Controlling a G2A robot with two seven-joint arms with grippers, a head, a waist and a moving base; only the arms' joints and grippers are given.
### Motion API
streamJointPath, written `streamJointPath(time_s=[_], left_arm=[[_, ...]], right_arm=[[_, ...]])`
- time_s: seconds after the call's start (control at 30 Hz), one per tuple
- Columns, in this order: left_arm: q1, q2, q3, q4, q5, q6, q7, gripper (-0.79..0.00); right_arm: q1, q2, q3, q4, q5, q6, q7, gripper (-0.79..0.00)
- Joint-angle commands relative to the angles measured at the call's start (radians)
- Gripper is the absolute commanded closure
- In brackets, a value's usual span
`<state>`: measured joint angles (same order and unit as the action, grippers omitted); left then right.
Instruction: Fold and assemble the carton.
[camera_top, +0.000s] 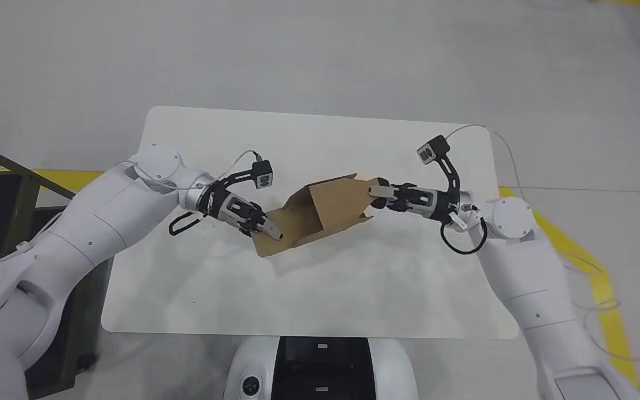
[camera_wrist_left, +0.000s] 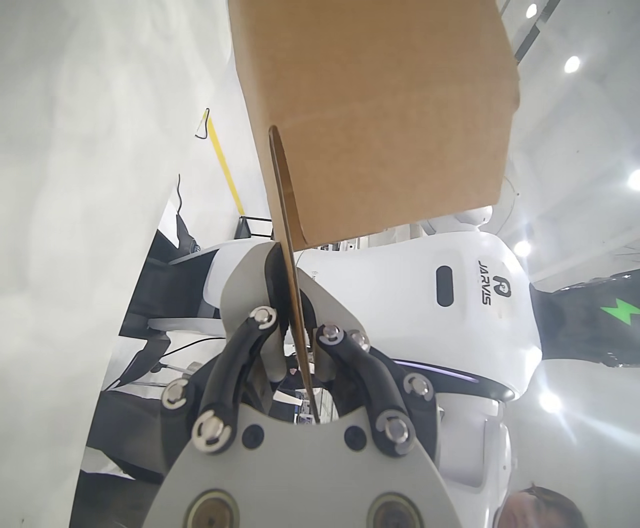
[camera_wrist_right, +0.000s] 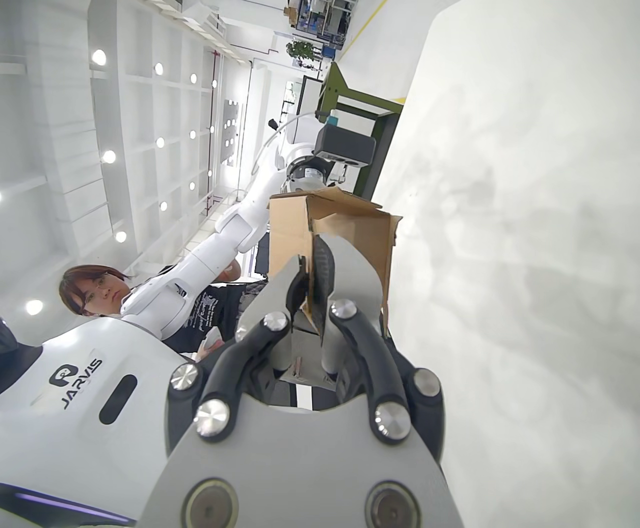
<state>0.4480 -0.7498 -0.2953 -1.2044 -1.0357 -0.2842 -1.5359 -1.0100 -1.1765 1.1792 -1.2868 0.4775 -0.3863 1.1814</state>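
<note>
The half-opened cardboard carton (camera_top: 320, 212) sits over the middle of the white desk (camera_top: 330, 290), the left tool (camera_top: 269, 233) clenched on one end flap and the right tool (camera_top: 377, 196) gripping the opposite edge.

The folded brown cardboard carton (camera_top: 320, 212) is plain, unprinted tan all over, and its flap's cut edge is a shade darker. The rounded white table (camera_top: 300, 290) under it is one even white with no pattern. The left gripper (camera_wrist_left: 289, 274) and the right gripper (camera_wrist_right: 310, 272) match: pale grey metal fingers, black linkage bars, shiny silver bolts. Past the table's left and right edges, yellow floor stripes (camera_top: 590, 275) cross pale grey floor.
</note>
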Motion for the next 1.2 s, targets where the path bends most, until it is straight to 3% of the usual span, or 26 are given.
streamJointPath(time_s=[0.0, 0.1, 0.17, 0.37, 0.57, 0.67, 0.83, 0.97, 1.17], left_arm=[[-0.002, 0.001, 0.004, 0.000, -0.002, 0.000, 0.000, 0.000], [-0.004, 0.002, 0.003, 0.007, -0.014, 0.000, 0.000, 0.000], [-0.005, 0.003, -0.004, 0.026, -0.022, 0.000, 0.000, -0.785], [0.011, 0.004, -0.073, 0.089, -0.039, -0.009, 0.008, -0.785], [0.035, 0.018, -0.154, 0.143, 0.071, -0.135, 0.137, -0.785], [0.046, 0.028, -0.182, 0.102, 0.161, -0.162, 0.232, -0.785], [0.078, 0.051, -0.222, -0.022, 0.309, -0.129, 0.375, -0.785], [0.122, 0.062, -0.270, -0.099, 0.132, -0.115, 0.267, -0.785], [0.178, 0.062, -0.324, -0.079, -0.024, -0.123, 0.171, -0.785]], right_arm=[[-0.001, 0.001, 0.000, -0.002, -0.003, 0.002, -0.002, 0.000], [-0.004, 0.003, 0.005, -0.007, -0.002, 0.007, -0.010, 0.000], [-0.008, 0.005, 0.013, -0.015, 0.001, 0.014, -0.022, 0.000], [-0.031, 0.013, 0.034, -0.056, -0.029, 0.039, -0.067, 0.000], [-0.059, 0.018, 0.047, -0.092, -0.076, 0.076, -0.151, 0.000], [-0.068, 0.018, 0.043, -0.110, -0.080, 0.094, -0.175, 0.000], [-0.076, 0.016, 0.037, -0.130, -0.076, 0.116, -0.207, 0.000], [-0.082, 0.015, 0.036, -0.142, -0.082, 0.108, -0.251, 0.000], [-0.090, 0.011, 0.031, -0.152, -0.088, 0.085, -0.306, 0.000]])
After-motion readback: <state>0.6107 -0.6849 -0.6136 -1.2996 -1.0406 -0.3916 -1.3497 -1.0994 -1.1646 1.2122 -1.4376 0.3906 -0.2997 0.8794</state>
